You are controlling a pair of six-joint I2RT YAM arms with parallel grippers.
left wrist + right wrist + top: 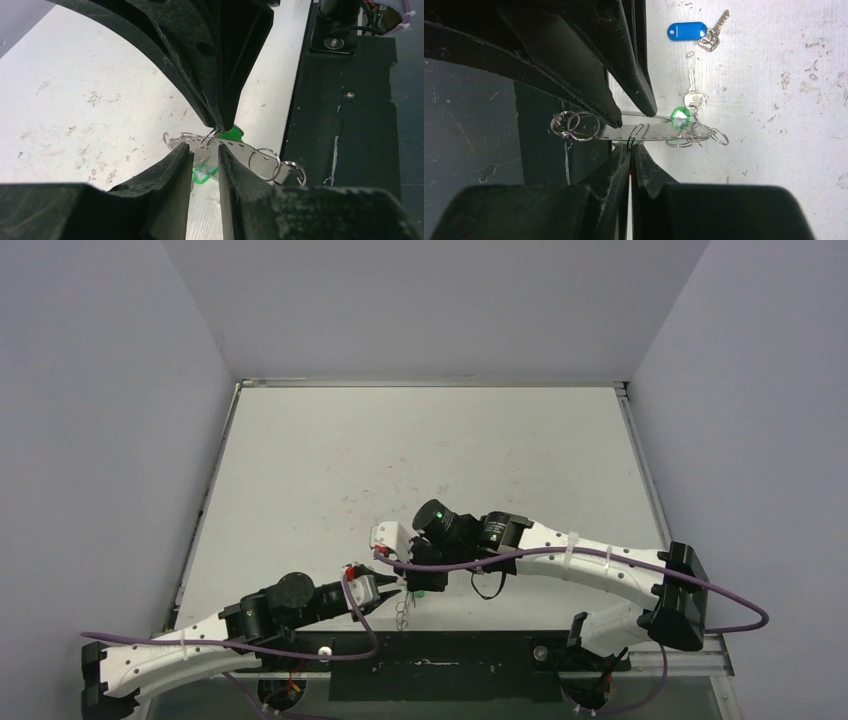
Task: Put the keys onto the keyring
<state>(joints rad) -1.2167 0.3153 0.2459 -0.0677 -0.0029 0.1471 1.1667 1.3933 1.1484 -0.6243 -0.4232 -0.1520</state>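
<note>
The keyring (651,131) is a flat silvery perforated band seen edge-on, with small split rings hanging on it. It also shows in the left wrist view (242,146) and the top view (401,612). My left gripper (206,147) has its jaws a narrow gap apart, with the band between their tips. My right gripper (630,146) is shut on a small split ring threaded through the band. A green-headed key (680,114) hangs at the band. A second green piece (202,176) lies below it. The blue key (686,31) lies loose on the table.
A black mat (450,665) runs along the near table edge, right under the grippers. Both grippers (400,588) meet above the table's front centre. Spare split rings (574,124) hang at the band's end over the mat. Grey walls enclose the white table (420,440).
</note>
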